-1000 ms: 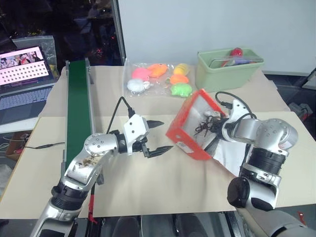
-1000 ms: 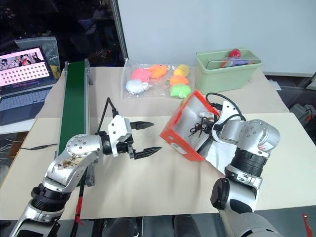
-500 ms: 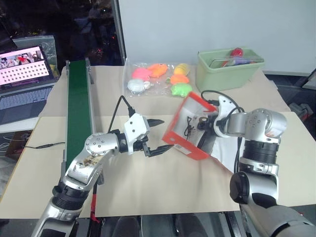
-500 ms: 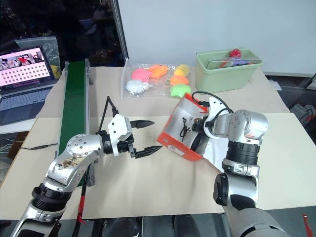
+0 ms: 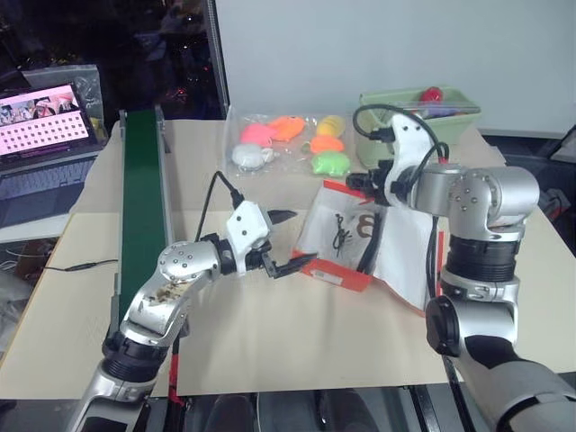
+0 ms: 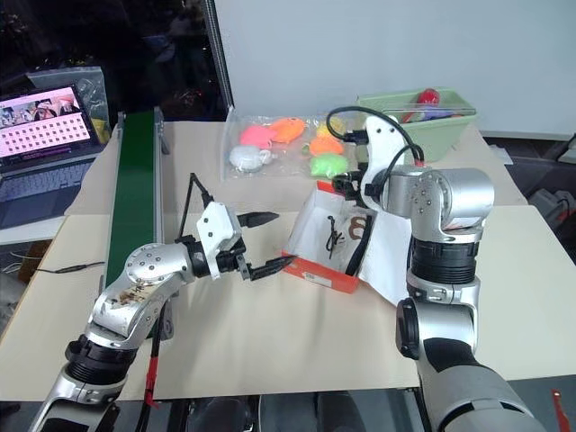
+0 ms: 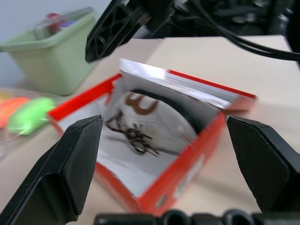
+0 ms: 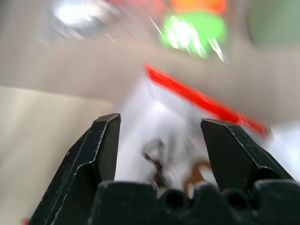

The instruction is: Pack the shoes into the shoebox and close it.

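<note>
Shoebox (image 5: 340, 241) flat on surface (image 5: 270, 342), lid open, between pincers; one shoe inside, laces showing; left pincer (image 5: 286, 241) gaping, empty, lower tip just beside box's near wall; right pincer (image 8: 159, 140) spread, empty, above box's far edge.

Both arms: silver-grey rounded metal housings, black joint rings, small screws around caps. Left arm (image 5: 175, 270) forearm speckled with brown grime. White wrist blocks, looping black cables. Left gripper (image 5: 290, 241), right gripper (image 8: 159, 136): black, tapered, ribbed fingers.
</note>
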`<state>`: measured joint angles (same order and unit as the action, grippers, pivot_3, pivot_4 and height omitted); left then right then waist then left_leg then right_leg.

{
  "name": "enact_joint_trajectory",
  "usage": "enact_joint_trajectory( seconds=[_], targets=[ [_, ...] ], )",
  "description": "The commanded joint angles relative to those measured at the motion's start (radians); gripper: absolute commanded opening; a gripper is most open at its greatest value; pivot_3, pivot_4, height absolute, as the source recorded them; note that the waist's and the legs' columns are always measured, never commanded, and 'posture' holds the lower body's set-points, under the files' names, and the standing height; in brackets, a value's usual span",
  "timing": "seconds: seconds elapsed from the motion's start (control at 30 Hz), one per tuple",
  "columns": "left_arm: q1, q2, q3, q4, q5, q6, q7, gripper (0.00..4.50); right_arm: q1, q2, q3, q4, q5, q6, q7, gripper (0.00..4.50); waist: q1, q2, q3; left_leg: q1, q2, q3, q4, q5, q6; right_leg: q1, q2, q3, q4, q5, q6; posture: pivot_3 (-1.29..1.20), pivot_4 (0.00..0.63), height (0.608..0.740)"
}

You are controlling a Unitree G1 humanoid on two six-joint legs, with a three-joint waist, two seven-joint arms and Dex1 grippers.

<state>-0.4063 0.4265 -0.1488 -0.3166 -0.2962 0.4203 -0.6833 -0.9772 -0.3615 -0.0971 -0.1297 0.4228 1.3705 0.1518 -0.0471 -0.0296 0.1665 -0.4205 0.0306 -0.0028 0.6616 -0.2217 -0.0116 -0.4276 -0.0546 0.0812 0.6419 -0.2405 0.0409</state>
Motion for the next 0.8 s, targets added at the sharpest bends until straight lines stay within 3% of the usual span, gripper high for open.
enact_joint_trajectory(
  seconds=[0.03,0.13,0.2,0.3,0.37,0.6,0.8],
  targets=[
    [-0.023,-0.136,0.141,-0.008,0.132,0.119,0.392,4.5,0.174,-0.128,0.193,-0.3,0.035,-0.356,0.342,3.26,0.006,0.0,0.0,0.0,0.0,0.0,0.0,0.0,0.0,0.0,0.0,0.0,0.0,0.0,0.0,0.0,0.15,0.729],
    [-0.007,-0.243,0.246,-0.052,0.225,0.238,0.645,4.5,0.329,-0.191,0.219,-0.391,0.061,-0.507,0.494,3.26,0.011,-0.001,0.0,-0.001,-0.001,-0.005,0.002,-0.001,0.001,0.004,-0.002,-0.007,-0.004,-0.001,0.003,0.0,0.15,0.729],
    [0.032,-0.231,0.258,-0.08,0.292,0.265,0.699,4.5,0.387,-0.203,0.214,-0.374,0.043,-0.577,0.522,3.26,0.005,-0.001,0.0,-0.003,-0.002,-0.006,0.004,-0.002,0.002,0.003,-0.003,-0.007,-0.001,-0.001,0.003,0.0,0.15,0.729],
    [0.078,-0.23,0.34,-0.074,0.317,0.325,0.765,4.5,0.446,-0.191,0.193,-0.332,0.073,-0.655,0.59,3.98,0.005,-0.001,0.0,0.0,-0.002,-0.006,0.006,-0.001,0.002,0.004,-0.004,-0.006,0.002,-0.001,0.002,0.0,0.15,0.729],
    [0.097,-0.214,0.37,-0.052,0.324,0.332,0.773,4.5,0.482,-0.188,0.195,-0.305,0.09,-0.696,0.639,4.48,0.006,-0.002,0.0,0.002,-0.002,-0.007,0.006,-0.001,0.001,0.005,-0.003,-0.007,0.004,-0.001,0.002,0.0,0.15,0.729],
    [0.111,-0.144,0.409,0.001,0.331,0.304,0.746,4.5,0.536,-0.147,0.249,-0.219,0.036,-0.862,0.715,4.48,0.009,-0.002,0.0,0.004,-0.002,-0.007,0.006,-0.001,0.0,0.008,-0.003,-0.007,0.003,-0.001,0.002,0.0,0.15,0.729],
    [0.128,-0.141,0.402,-0.013,0.329,0.338,0.731,4.5,0.555,-0.124,0.272,-0.23,0.042,-0.869,0.732,4.48,0.011,-0.002,0.0,0.004,-0.002,-0.007,0.006,-0.001,0.0,0.007,-0.003,-0.008,0.003,-0.001,0.002,0.0,0.15,0.729]
  ],
)
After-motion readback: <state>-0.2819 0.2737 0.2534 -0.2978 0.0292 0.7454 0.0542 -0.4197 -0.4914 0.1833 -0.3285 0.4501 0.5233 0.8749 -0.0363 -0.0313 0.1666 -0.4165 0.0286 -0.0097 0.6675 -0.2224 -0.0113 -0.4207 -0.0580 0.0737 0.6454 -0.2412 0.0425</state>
